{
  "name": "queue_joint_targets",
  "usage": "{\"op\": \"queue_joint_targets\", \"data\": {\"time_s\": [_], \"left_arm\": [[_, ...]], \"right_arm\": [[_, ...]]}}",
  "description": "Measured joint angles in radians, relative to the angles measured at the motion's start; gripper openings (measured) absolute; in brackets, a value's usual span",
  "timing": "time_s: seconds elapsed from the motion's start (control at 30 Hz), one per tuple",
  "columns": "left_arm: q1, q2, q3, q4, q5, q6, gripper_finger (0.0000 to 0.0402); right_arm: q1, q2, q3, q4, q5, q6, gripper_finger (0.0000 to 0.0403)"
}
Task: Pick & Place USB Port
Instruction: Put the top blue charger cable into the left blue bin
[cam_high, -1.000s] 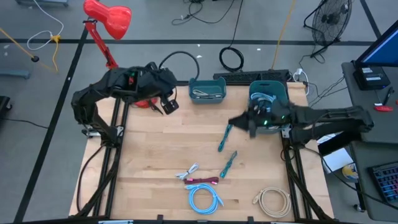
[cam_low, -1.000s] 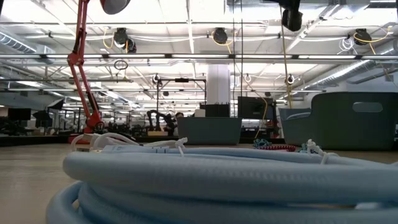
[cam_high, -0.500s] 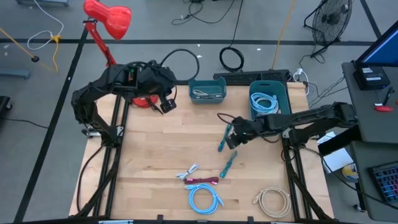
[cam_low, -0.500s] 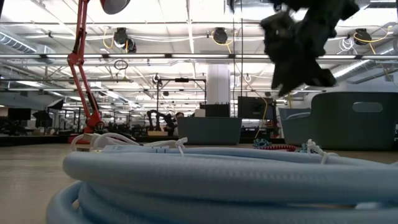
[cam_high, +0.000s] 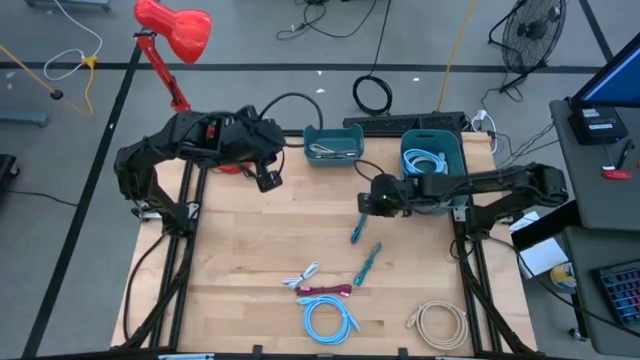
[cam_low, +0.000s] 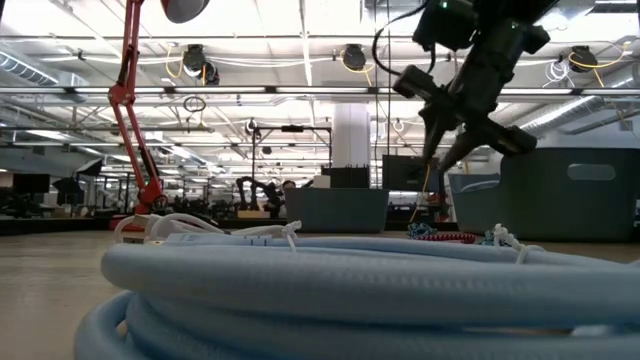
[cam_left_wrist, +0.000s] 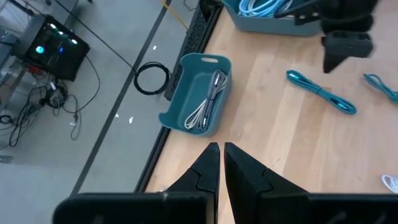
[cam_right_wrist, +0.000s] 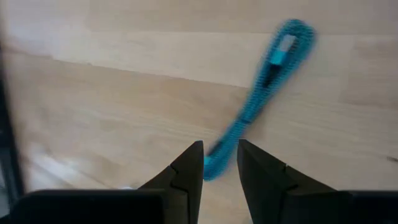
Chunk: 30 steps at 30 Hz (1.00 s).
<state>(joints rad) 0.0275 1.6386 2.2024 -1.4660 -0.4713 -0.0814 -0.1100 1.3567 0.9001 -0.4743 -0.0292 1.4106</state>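
The worktop (cam_high: 230, 260) carries two teal bins; the small bin (cam_high: 333, 146) is the landmark. The large bin (cam_high: 432, 156) sits just beside it. The left gripper (cam_high: 270, 180), fingers together, hangs near it. The right gripper (cam_high: 368, 200), slightly parted and empty, hovers over the teal cable (cam_high: 358, 226) lying near the small bin.

A: Where is there room on the table (cam_high: 250, 250)?

B: The left side is bare wood, a wide open path.

A: What is in the way?

B: Two bins, the small bin (cam_high: 333, 146) and the big bin (cam_high: 433, 157), stand along the far edge. Coiled cables, the blue coil (cam_high: 329, 320) and the beige coil (cam_high: 440, 324), lie near the front edge.
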Motion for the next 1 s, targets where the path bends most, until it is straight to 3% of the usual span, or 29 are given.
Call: {"op": "queue_joint_targets", "data": {"time_s": [0.27,0.6,1.0], "left_arm": [[-0.03,-0.002,-0.017,0.005,-0.035,0.0,0.0026],[-0.043,-0.001,-0.194,0.023,-0.036,-0.006,0.0026],[-0.107,-0.046,-0.298,0.062,-0.034,-0.058,0.0026]], "right_arm": [[-0.039,0.001,0.0,-0.059,-0.031,-0.009,0.0105],[-0.053,0.157,0.001,0.067,-0.128,-0.017,0.016],[-0.047,0.261,0.023,0.102,-0.129,-0.05,0.0149]]}}
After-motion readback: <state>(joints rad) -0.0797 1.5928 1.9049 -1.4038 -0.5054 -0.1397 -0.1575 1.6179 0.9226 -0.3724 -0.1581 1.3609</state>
